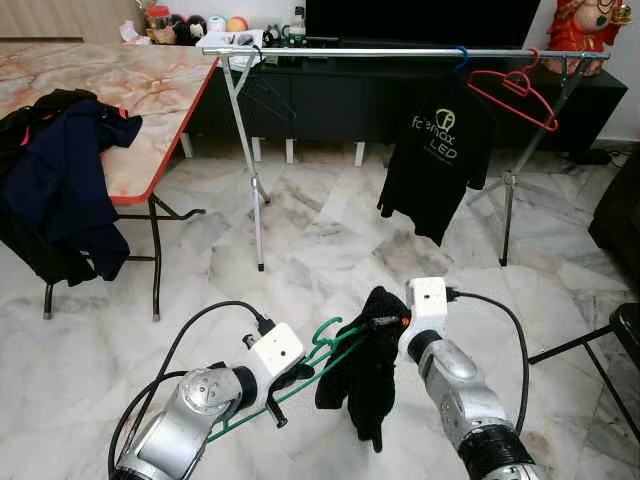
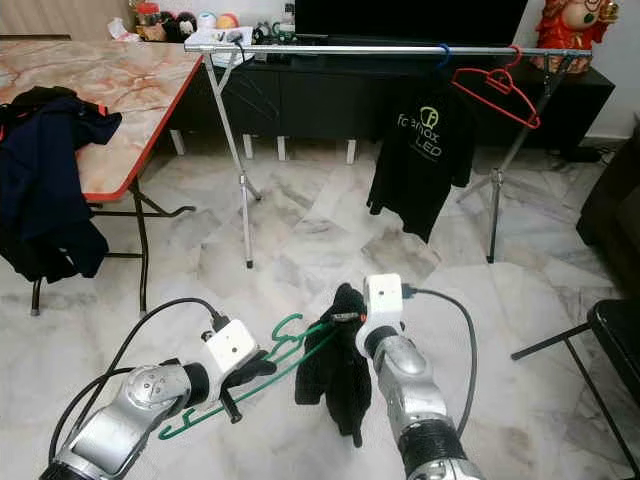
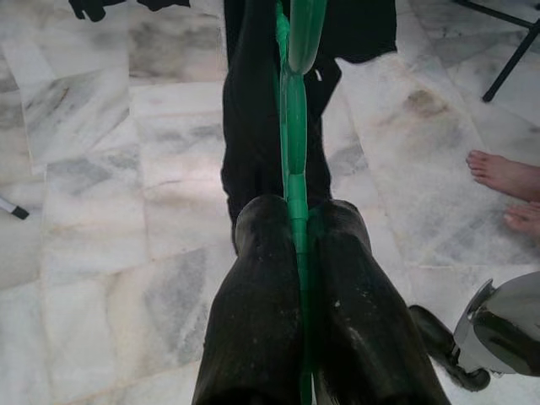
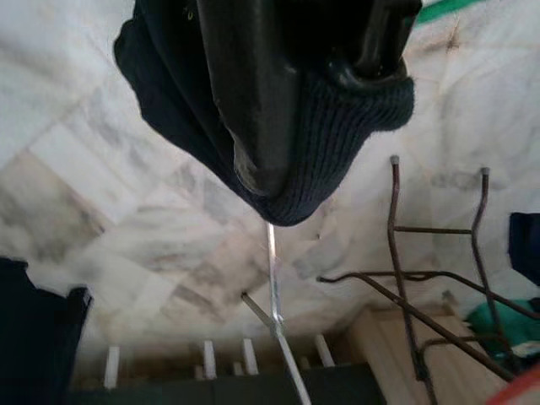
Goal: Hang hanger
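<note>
- Two grippers are up in front of the robot, low over the marble floor (image 1: 330,250).
- The left gripper (image 3: 297,245) has both black fingers pinched tight on one green hanger (image 1: 325,350), the green bar running straight between the pads.
- The right gripper (image 1: 385,322) is clamped on the ribbed edge of one dark knitted garment (image 1: 365,375), which droops from the hanger between the two arms.
- So the green hanger sits in mid-air, gripped near its middle, well short of the rail.
- One silver clothes rail (image 1: 400,52) stands beyond, on two crossed leg frames.
- On that rail: one black T-shirt (image 1: 440,160) with a printed logo, and one bare red hanger (image 1: 515,95) to its right.
- One marble-topped table (image 1: 150,90) with a red edge stands at the left, with one pile of dark clothes (image 1: 55,180) draped over its near corner.
- A person's bare foot (image 3: 506,173) rests on the floor in the left wrist view.
</note>
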`<state>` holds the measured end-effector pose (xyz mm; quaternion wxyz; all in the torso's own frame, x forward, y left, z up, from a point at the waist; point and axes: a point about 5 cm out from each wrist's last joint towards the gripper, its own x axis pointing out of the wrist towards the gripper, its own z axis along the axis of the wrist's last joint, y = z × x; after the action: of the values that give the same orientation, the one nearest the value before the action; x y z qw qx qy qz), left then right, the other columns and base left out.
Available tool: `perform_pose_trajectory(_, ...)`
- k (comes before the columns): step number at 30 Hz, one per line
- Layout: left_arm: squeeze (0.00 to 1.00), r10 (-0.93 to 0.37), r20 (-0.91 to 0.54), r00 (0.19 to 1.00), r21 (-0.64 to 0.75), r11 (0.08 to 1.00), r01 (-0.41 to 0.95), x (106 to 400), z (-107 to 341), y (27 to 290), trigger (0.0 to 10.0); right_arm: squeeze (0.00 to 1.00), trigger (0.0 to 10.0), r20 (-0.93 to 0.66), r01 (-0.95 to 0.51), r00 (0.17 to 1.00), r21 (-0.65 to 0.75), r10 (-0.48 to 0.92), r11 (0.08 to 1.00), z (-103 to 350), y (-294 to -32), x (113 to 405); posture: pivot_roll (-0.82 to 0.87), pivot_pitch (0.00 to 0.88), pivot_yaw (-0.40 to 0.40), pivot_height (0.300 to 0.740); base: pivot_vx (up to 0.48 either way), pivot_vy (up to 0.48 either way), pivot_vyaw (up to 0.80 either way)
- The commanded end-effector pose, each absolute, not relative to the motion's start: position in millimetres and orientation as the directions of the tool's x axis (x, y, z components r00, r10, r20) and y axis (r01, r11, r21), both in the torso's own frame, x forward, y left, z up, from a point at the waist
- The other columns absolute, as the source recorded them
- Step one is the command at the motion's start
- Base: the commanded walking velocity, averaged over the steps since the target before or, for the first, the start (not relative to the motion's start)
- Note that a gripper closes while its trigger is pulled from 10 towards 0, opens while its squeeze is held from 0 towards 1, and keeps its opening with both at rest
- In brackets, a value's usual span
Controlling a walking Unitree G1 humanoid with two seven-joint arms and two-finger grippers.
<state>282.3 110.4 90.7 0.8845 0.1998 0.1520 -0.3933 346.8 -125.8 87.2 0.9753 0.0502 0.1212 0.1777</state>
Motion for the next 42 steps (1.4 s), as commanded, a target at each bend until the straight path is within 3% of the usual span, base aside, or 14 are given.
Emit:
perform_pose_trajectory(1, 0.0, -0.644, -0.41, 0.646, 0.23, 0.612, 0.757, 284, 93, 110, 10.0, 0.0, 10.0, -0.178, -0.393, 0.896, 0.112, 0.408, 0.913, 99, -122, 347, 0.06, 0.108, -0.02, 0.74, 0.0, 0.0, 0.0)
perform_pose_trajectory(3, 0.0, -0.646, -0.407, 0.645, 0.228, 0.612, 0.757, 285, 93, 108, 10.0, 0.0, 10.0, -0.153, -0.516, 0.843, 0.046, 0.516, 0.856, 110, -112, 343, 0.05, 0.112, -0.02, 0.74, 0.0, 0.0, 0.0)
perform_pose_trajectory(6, 0.0, -0.647, -0.406, 0.646, 0.228, 0.613, 0.757, 285, 93, 107, 10.0, 0.0, 10.0, -0.135, -0.581, 0.805, 0.018, 0.578, 0.814, 120, -105, 339, 0.05, 0.113, -0.021, 0.74, 0.0, 0.0, 0.0)
perform_pose_trajectory(16, 0.0, -0.613, -0.402, 0.68, 0.253, 0.639, 0.727, 289, 92, 109, 10.0, 0.0, 10.0, -0.159, -0.575, 0.803, 0.044, 0.574, 0.817, 127, -102, 335, 0.05, 0.12, -0.023, 0.74, 0.0, 0.0, 0.0)
perform_pose_trajectory(22, 0.0, -0.621, -0.394, 0.678, 0.248, 0.638, 0.729, 289, 93, 106, 10.0, 0.0, 10.0, -0.164, -0.714, 0.695, -0.047, 0.7, 0.698, 130, -101, 320, 0.04, 0.123, -0.024, 0.74, 0.0, 0.0, 0.0)
perform_pose_trajectory(24, 0.0, -0.624, -0.391, 0.677, 0.246, 0.638, 0.73, 289, 92, 104, 10.0, 0.0, 10.0, -0.147, -0.79, 0.611, -0.054, 0.778, 0.61, 138, -103, 310, 0.04, 0.124, -0.024, 0.74, 0.0, 0.0, 0.0)
perform_pose_trajectory(29, 0.0, -0.628, -0.363, 0.688, 0.24, 0.65, 0.721, 290, 94, 102, 10.0, 0.0, 10.0, -0.206, -0.854, 0.52, -0.12, 0.829, 0.506, 136, -112, 298, 0.04, 0.124, -0.025, 0.74, 0.0, 0.0, 0.0)
perform_pose_trajectory(31, 0.0, -0.627, -0.357, 0.692, 0.24, 0.654, 0.717, 291, 95, 102, 10.0, 0.0, 10.0, -0.218, -0.848, 0.53, -0.127, 0.82, 0.514, 135, -117, 299, 0.04, 0.124, -0.025, 0.74, 0.0, 0.0, 0.0)
perform_pose_trajectory(34, 0.0, -0.621, -0.34, 0.706, 0.243, 0.667, 0.704, 292, 96, 103, 10.0, 0.0, 10.0, -0.232, -0.72, 0.694, -0.186, 0.682, 0.669, 135, -140, 320, 0.04, 0.123, -0.024, 0.74, 0.0, 0.0, 0.0)
perform_pose_trajectory(36, 0.0, -0.619, -0.332, 0.711, 0.238, 0.675, 0.699, 293, 97, 104, 10.0, 0.0, 10.0, -0.177, -0.657, 0.753, -0.152, 0.634, 0.738, 144, -148, 328, 0.04, 0.123, -0.024, 0.74, 0.0, 0.0, 0.0)
perform_pose_trajectory(38, 0.0, -0.62, -0.331, 0.712, 0.238, 0.675, 0.698, 293, 97, 104, 10.0, 0.0, 10.0, -0.151, -0.664, 0.748, -0.143, 0.646, 0.734, 149, -147, 327, 0.04, 0.119, -0.022, 0.74, 0.0, 0.0, 0.0)
perform_pose_trajectory(42, 0.0, -0.631, -0.305, 0.714, 0.217, 0.684, 0.697, 293, 99, 101, 10.0, 0.0, 10.0, -0.092, -0.77, 0.636, -0.137, 0.766, 0.623, 159, -136, 315, 0.04, 0.117, -0.022, 0.74, 0.0, 0.0, 0.0)
